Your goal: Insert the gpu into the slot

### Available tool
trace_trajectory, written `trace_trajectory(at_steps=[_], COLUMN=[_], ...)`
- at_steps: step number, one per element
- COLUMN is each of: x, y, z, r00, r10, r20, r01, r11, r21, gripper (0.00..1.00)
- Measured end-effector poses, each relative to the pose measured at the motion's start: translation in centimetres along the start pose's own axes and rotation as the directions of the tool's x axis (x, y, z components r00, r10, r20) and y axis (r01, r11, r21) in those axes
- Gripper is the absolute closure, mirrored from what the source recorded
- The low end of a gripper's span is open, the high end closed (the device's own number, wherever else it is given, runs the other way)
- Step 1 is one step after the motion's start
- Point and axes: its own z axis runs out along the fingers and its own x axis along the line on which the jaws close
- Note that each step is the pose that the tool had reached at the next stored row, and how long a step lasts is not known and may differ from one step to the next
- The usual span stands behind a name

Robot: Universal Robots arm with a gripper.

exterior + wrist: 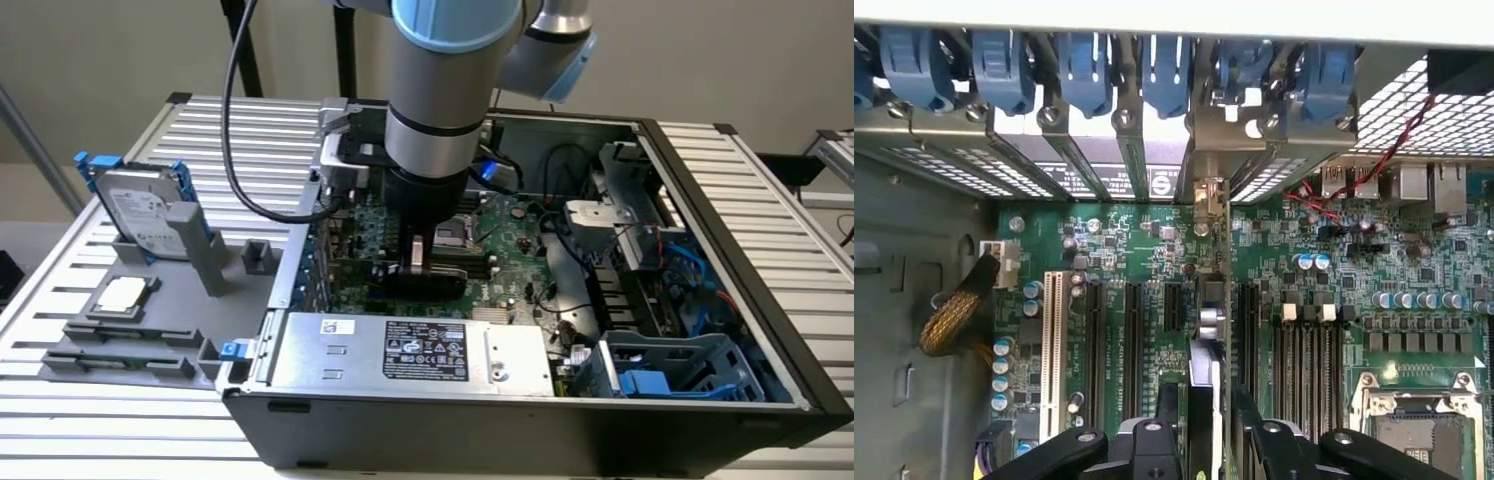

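Gripper straddles gpu; we cannot tell whether clamped or loose. Gpu stands on edge on motherboard, between black slots, bracket end toward case wall.

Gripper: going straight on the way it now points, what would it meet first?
Probably the gpu, standing edge-on directly ahead of the gripper; depth between them is unclear.

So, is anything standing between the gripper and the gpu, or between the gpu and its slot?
Nothing visible. The gpu stands upright, edge-on, on the motherboard, right in line with the gripper, with no cable or part between them. The card itself hides the slot, so full seating cannot be judged.
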Motion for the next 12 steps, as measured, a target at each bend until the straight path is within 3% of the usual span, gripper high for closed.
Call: trace_trajectory(at_steps=[8,12], x=[-0.2,-0.2], y=[0.77,2.16], z=[-3.46,-3.77], r00=[1.0000,1.0000], r10=[0.000,-0.001], r20=[-0.0007,-0.0023], r01=[0.000,0.001], r11=[1.0000,1.0000], r21=[-0.0002,0.0000], gripper=[0.66,0.75])
